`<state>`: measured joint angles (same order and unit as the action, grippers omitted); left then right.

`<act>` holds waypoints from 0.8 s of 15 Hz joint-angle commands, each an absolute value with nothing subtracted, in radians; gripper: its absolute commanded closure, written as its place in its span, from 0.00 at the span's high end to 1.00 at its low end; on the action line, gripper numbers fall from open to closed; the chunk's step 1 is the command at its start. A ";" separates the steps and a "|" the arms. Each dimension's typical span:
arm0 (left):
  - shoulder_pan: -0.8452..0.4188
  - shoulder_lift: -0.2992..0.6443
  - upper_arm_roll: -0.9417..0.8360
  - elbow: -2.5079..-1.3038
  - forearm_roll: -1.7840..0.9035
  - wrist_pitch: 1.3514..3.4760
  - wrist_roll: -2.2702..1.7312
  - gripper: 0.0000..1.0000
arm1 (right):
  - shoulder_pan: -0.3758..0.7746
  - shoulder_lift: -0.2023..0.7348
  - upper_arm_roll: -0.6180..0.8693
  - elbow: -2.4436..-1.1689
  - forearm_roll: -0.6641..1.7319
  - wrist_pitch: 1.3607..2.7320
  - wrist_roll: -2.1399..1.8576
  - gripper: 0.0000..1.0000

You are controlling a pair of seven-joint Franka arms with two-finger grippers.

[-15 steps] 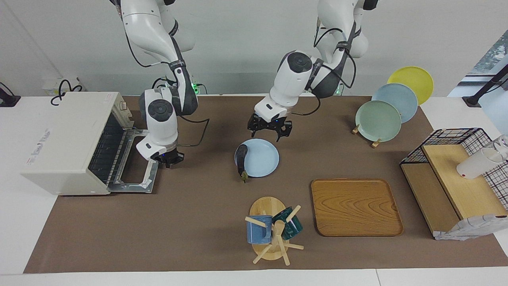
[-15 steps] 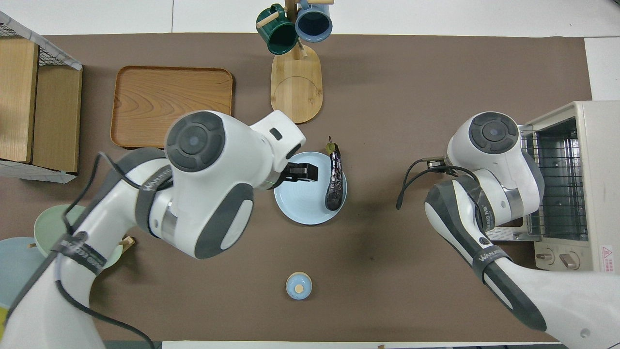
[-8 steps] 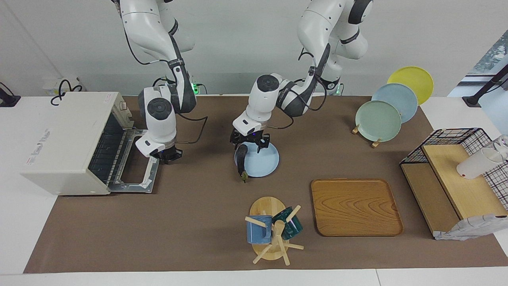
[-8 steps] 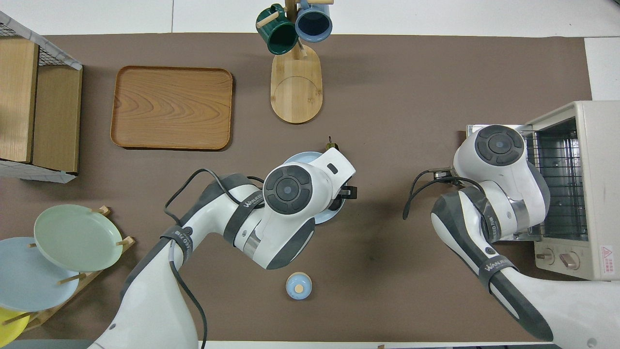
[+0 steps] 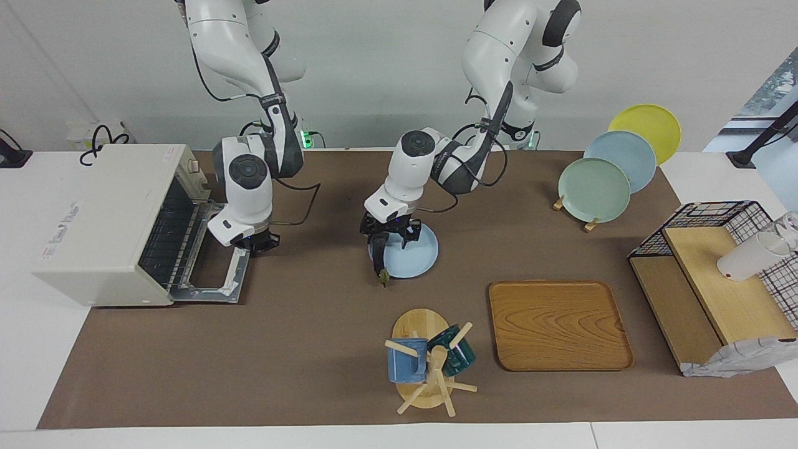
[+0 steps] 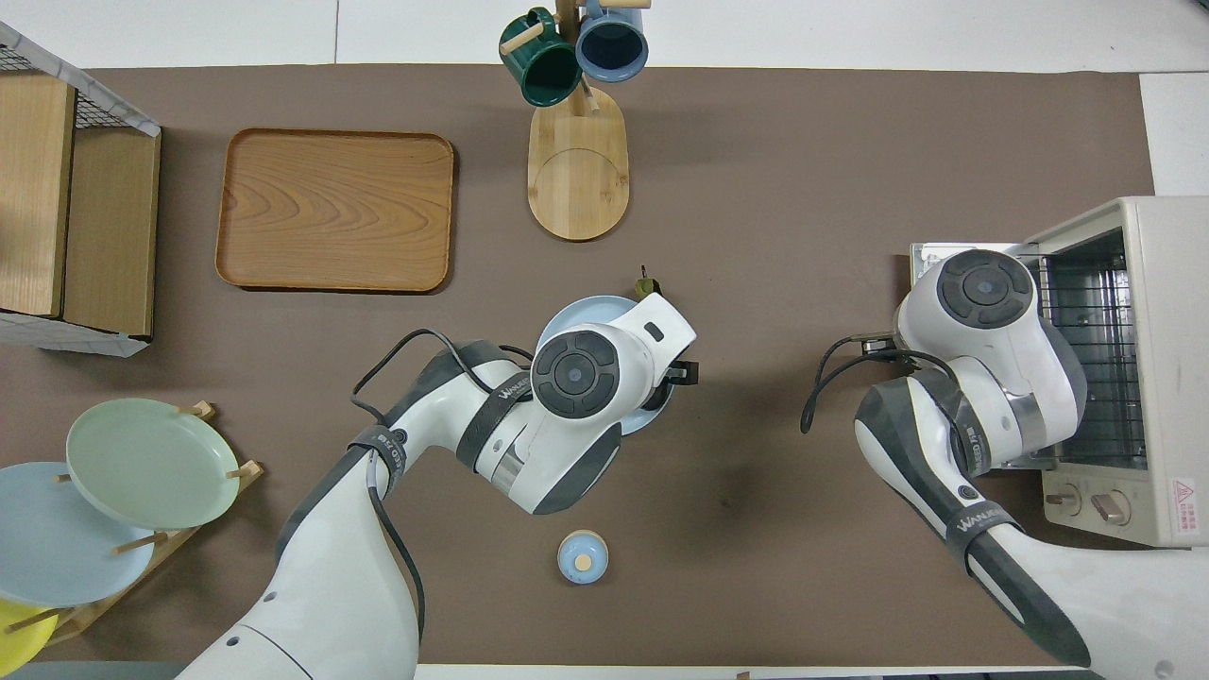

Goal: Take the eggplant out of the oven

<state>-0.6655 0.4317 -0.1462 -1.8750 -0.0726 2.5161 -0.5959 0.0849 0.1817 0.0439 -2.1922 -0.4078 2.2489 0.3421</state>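
Since a second ago, the left arm has swung in from over the surface near the robots and brought the left end effector [image 5: 389,236] down onto the eggplant [image 5: 379,252], while the right arm has drawn slightly back toward the robots over the oven door. Dark and slender, the eggplant lies along the edge of the light blue plate [image 5: 414,254] toward the right arm's end of the surface, its green stem tip poking past the rim onto the brown mat [image 5: 299,349]. Black fingers stand on either side of the eggplant's thick end; they are spread and not yet pinching it, and in the overhead view the arm's wrist covers most of the eggplant, leaving only the stem tip in sight.

At the right arm's end of the surface stands the oven [image 5: 106,224], its door [image 5: 215,274] folded down flat and the wire rack showing inside. Over that door hangs the right end effector [image 5: 257,243], fingertips pressed together and holding nothing.

Farther from the robots than the plate stands a mug tree [image 5: 427,365] with a blue mug and a green mug, and beside it lies a wooden tray [image 5: 558,324]. Three plates lean in a rack [image 5: 614,165] toward the left arm's end, near a wire-and-wood shelf [image 5: 717,280].
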 commanded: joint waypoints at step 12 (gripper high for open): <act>-0.565 0.371 -0.135 -1.795 -0.064 2.328 -0.606 0.00 | -0.067 -0.003 0.038 -2.060 -0.420 2.000 -0.103 0.02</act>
<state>-0.6294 0.4202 -0.1307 -1.8156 -0.0723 2.4257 -0.6032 -0.0317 -0.0218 0.0413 -2.0628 -0.4070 1.9899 -0.0545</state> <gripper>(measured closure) 0.604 0.991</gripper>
